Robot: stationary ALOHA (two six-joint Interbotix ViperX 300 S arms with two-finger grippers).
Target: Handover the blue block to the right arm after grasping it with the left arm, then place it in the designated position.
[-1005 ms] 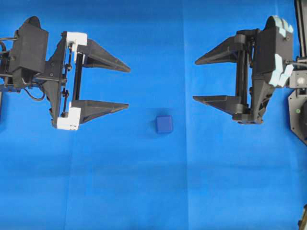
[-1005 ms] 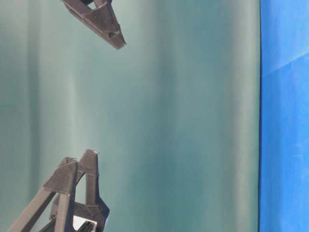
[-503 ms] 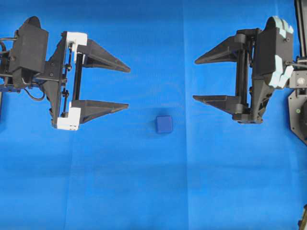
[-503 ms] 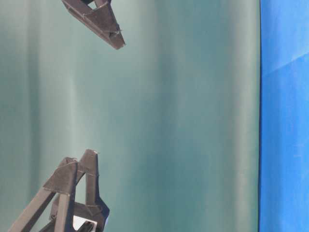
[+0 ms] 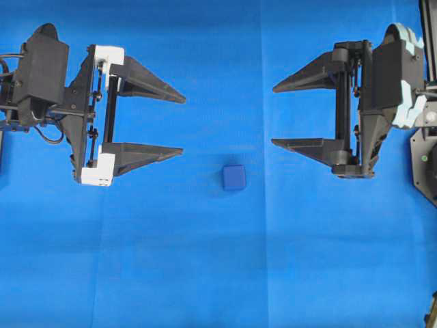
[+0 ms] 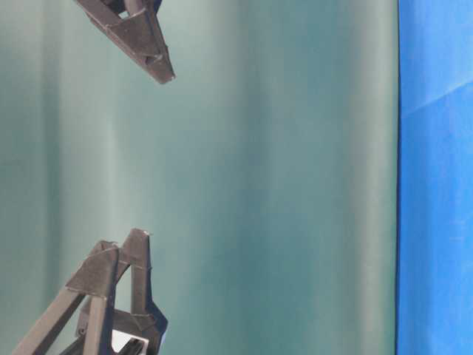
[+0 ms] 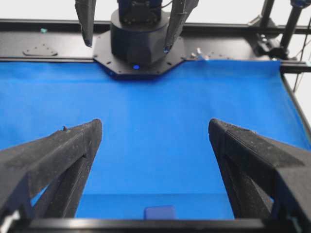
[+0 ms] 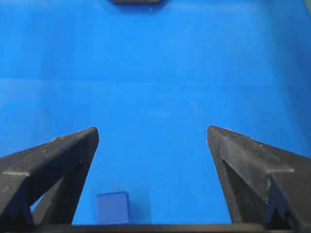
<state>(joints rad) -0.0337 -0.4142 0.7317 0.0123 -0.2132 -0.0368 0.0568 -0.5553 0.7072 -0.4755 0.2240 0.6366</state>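
The blue block (image 5: 234, 178) lies alone on the bright blue cloth (image 5: 205, 260), between the two arms and a little nearer the camera's lower side. My left gripper (image 5: 183, 124), with white finger-mount blocks, hovers open to the block's left with nothing between its fingers. On the right arm, the right gripper (image 5: 273, 116) is open and empty too, its tips pointing left. The block shows at the bottom edge of the left wrist view (image 7: 159, 212) and low left in the right wrist view (image 8: 112, 207).
The right arm's black base (image 7: 138, 48) and a black frame rail (image 7: 233, 43) stand at the cloth's far end in the left wrist view. In the table-level view only the finger tips (image 6: 151, 59) show against a green backdrop (image 6: 281, 185).
The right gripper has shifted slightly left in the overhead view. The left gripper and the block have not moved.
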